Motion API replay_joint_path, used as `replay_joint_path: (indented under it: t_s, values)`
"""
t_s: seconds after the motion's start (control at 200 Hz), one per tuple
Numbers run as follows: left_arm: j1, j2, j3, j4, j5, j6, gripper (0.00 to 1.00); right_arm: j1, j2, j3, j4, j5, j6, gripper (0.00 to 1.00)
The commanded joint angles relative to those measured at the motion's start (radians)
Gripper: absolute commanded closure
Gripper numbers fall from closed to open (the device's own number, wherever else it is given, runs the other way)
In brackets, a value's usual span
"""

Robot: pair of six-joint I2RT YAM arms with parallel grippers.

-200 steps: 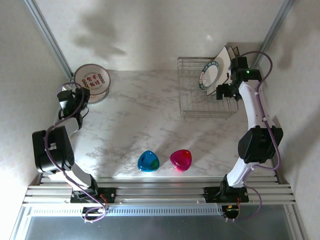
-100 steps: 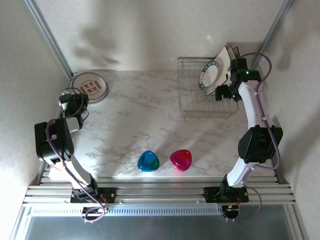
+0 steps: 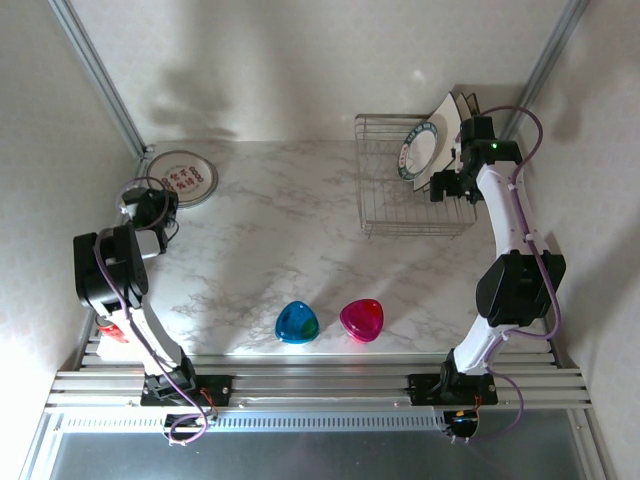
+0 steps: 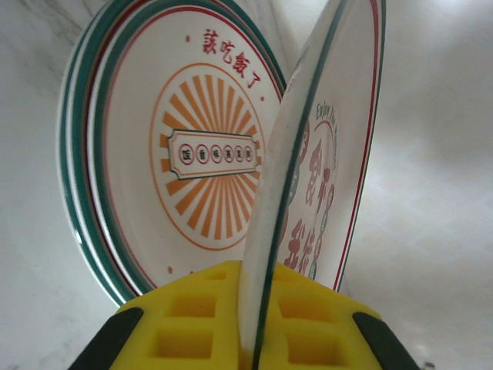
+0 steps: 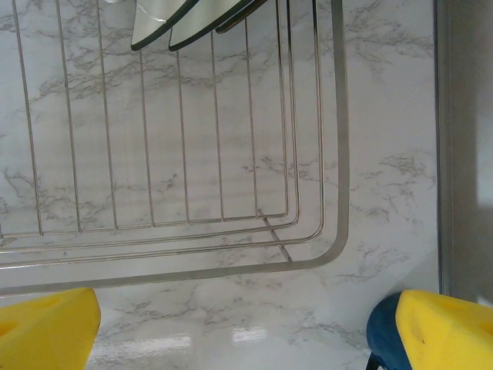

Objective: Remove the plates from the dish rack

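Stacking a plate looks like the step in hand, judged from the layout. On the marble table (image 3: 300,230), the dish rack (image 3: 390,205) sits far right and the unloaded stack (image 3: 183,178) far left, well apart.

Dish rack: holds a round plate (image 3: 420,148) with a dark patterned rim, standing on edge. A square cream plate (image 3: 447,115) leans behind it at the far-right corner. At least these two are left to unload.

Left gripper (image 4: 258,304): clamped tight on the rim of the held plate (image 4: 323,177). This plate is steeply tilted and edge-on to the wrist camera, above the top plate of the stack (image 4: 169,154), which lies flat. Whether its lower edge touches the stack, I cannot tell.

To do it well:
- Lower until the free edge rests on the stack.
- Tip the plate flat, rim over rim.
- Open only once the plate is supported.
- Draw back low and straight so the pads do not drag the stack.

Right gripper (image 5: 246,339): jaws spread fully, holding nothing, over the rack's near-right corner wire (image 5: 333,154). Plate edges (image 5: 177,23) show at the top of the wrist view.

Likely next grasp: take the round plate's rim from above. The cream plate crowds it, and the wires leave little room for the fingers.

Around:
- The frame post (image 3: 100,85) stands close beside the stack, so swing room is tight.
- The blue dish (image 3: 297,322) and pink dish (image 3: 361,320) sit front centre, clear of both arms.
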Motion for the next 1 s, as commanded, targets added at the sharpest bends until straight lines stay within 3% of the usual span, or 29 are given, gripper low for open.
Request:
replay_joint_path:
  t_s: [0.0,0.996]
  values:
    - [0.013,0.017,0.05,0.054,-0.022,-0.01,1.0,-0.001,0.004,-0.004,0.005,-0.022,-0.014,0.01]
    - [0.017,0.135,0.199,-0.066,-0.009,0.005,1.0,-0.001,0.01,-0.023,0.017,-0.035,-0.018,0.01]
